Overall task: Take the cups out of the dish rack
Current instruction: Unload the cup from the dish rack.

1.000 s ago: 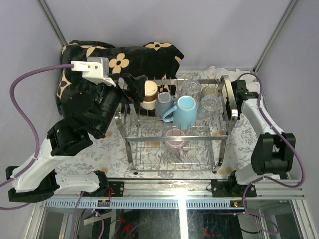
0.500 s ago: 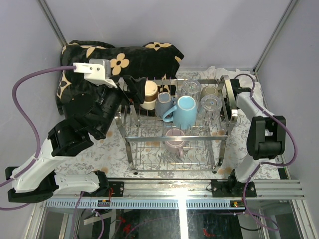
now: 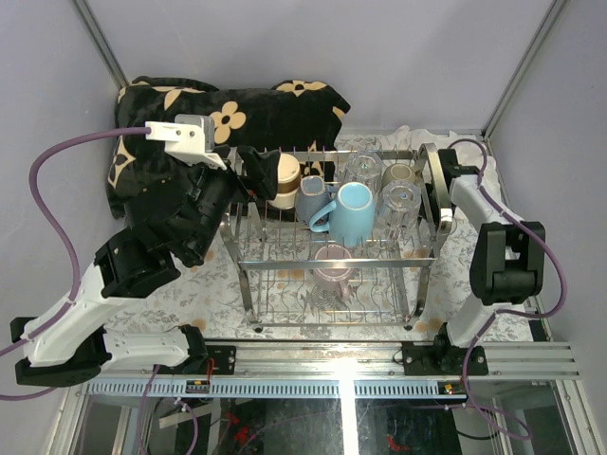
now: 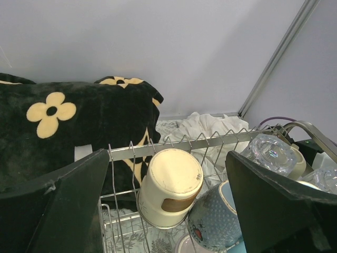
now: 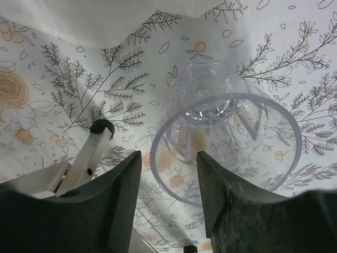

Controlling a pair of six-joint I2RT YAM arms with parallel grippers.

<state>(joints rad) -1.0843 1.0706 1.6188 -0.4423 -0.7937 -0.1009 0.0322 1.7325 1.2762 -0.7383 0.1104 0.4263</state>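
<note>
Meanwhile left fingers (image 4: 68, 205), spread wide, edged nearer cream cup (image 4: 169, 185); right fingers (image 5: 116, 205) stay parted, straddling clear glass (image 5: 210, 95) rim.

Cups (image 3: 356, 210) sit in the dish rack (image 3: 332, 323), a blanket (image 3: 237, 114) behind it.

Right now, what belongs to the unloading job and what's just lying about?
Job: shiny chrome wire dish rack; upturned cream cup; grey-blue mug; light blue mug; pink mug; beige cup; clear ribbed glasses.
Lying about: black flower-print blanket; crumpled white cloth; floral tablecloth.
</note>
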